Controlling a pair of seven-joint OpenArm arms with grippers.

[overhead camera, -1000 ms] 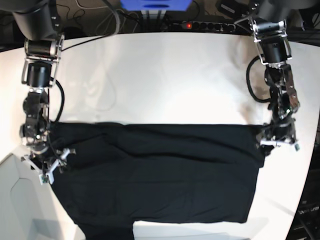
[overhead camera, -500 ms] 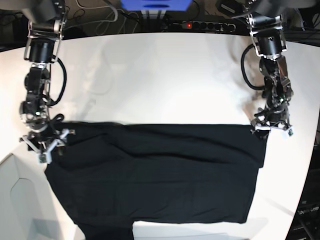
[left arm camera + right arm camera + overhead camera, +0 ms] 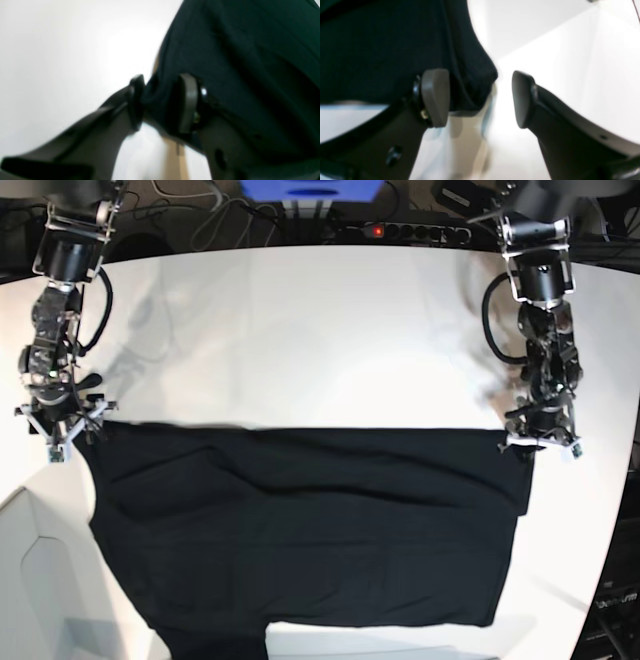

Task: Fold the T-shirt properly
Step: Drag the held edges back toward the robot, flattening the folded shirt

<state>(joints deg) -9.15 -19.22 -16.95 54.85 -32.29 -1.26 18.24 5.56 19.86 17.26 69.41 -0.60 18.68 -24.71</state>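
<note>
The black T-shirt (image 3: 300, 520) lies spread flat on the white table (image 3: 300, 330), its straight far edge running across the middle of the base view. My left gripper (image 3: 540, 445) stands at the shirt's far right corner. In the left wrist view its jaws are partly drawn in around a bunched fold of the T-shirt (image 3: 250, 62), the left gripper (image 3: 162, 105) still showing a gap. My right gripper (image 3: 57, 430) is at the far left corner. In the right wrist view the right gripper (image 3: 480, 100) is open, with the T-shirt (image 3: 382, 50) corner lying against one pad.
A power strip (image 3: 400, 228) with cables and a blue box (image 3: 310, 188) sit along the back edge. The table's edge cuts in at the front left (image 3: 20, 500) and along the right side (image 3: 610, 510). The shirt's near part runs off the bottom of the view.
My right gripper has travelled up the shirt's left edge to its far corner. The left gripper has stayed at the right corner and its jaws have narrowed around the fabric.
</note>
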